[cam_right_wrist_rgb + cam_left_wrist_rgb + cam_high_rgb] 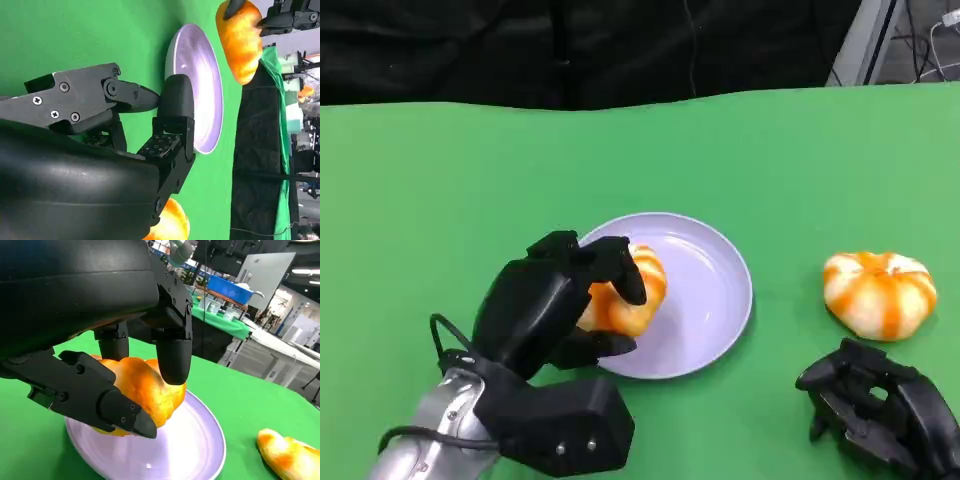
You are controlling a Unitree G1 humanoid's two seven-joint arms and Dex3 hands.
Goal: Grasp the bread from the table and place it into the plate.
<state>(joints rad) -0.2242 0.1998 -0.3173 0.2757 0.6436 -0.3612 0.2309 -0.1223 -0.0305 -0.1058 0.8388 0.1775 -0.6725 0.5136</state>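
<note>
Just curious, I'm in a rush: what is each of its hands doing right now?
Left hand: holding an orange-striped bread roll over the lavender plate.
Right hand: fingers curled in, holding nothing, near the second bread roll.

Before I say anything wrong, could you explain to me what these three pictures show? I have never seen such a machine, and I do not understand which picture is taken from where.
This is a humanoid robot at a green table. One picture looks down from its head; the other two come from cameras at its wrists, so they look tilted. The left hand is black and holds an orange and white bread over the left side of a pale purple plate. The left wrist picture shows the fingers around that bread. A second bread lies on the table beside the plate, apart from it. The right hand rests near it and holds nothing.
</note>
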